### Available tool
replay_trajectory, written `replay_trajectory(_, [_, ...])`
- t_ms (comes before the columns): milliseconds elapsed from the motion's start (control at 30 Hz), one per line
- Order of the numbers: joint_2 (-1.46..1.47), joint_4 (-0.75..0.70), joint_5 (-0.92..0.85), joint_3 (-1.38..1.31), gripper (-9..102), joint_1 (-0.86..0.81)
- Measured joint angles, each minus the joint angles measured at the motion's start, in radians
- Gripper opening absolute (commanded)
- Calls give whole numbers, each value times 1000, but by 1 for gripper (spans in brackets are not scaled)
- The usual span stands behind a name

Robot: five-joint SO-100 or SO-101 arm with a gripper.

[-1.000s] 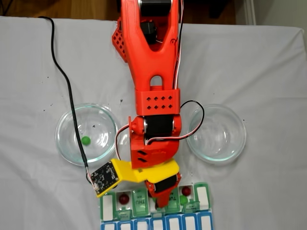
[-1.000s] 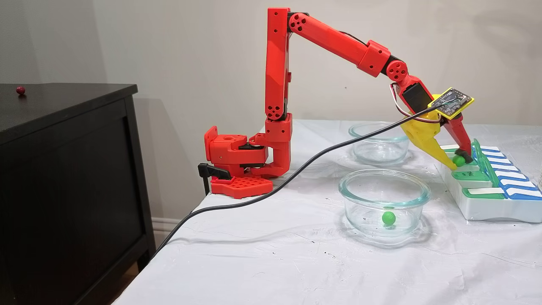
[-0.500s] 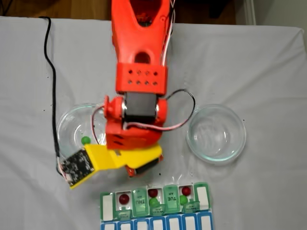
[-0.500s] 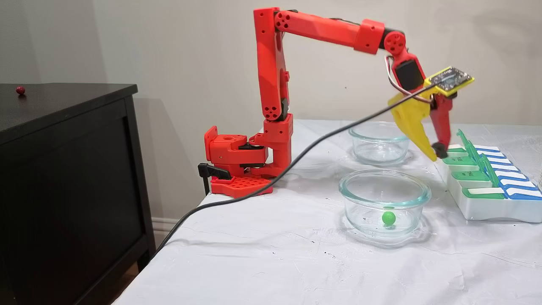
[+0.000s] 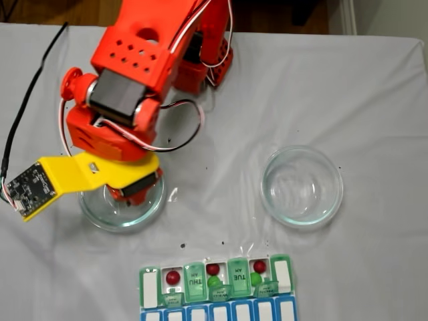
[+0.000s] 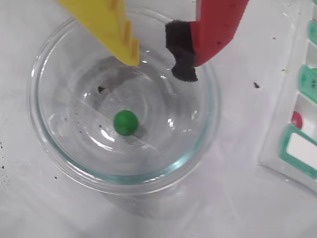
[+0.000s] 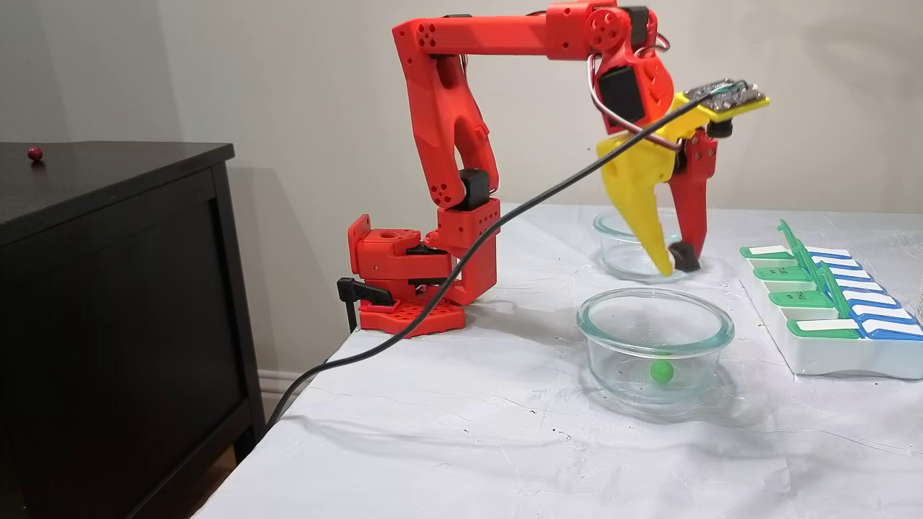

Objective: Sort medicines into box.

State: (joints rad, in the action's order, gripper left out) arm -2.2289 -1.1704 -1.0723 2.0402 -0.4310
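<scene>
Having swung from the box (image 5: 215, 287) to above the glass dish (image 6: 44, 148), the gripper (image 6: 158, 64), open and empty, should descend centred to straddle the green ball (image 6: 125, 122).

Count on inspection, from the fixed views:

- Round clear glass dishes: two, one (image 5: 302, 186) at right in the top-down fixed view, one (image 5: 122, 208) at left beneath the arm.
- Long pill organiser with translucent green lids (image 5: 215, 289): one.
- Small glossy dark red balls: four. Three (image 5: 173, 276) (image 5: 213, 269) (image 5: 259, 266) in organiser compartments; one (image 7: 34, 153) on one black cabinet (image 7: 108, 187).
- Small glossy bright green balls: three. Two (image 5: 214, 282) (image 5: 255, 277) in the organiser; one (image 6: 126, 122) in the left dish.
</scene>
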Motion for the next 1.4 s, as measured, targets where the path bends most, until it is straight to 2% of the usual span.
replay_trajectory(233, [-81,153,-141,225,20,-37])
replay_trajectory(733, [-8,316,-273,268,18,-101])
replay_trajectory(1400, [132,445,-242,275,25,-61])
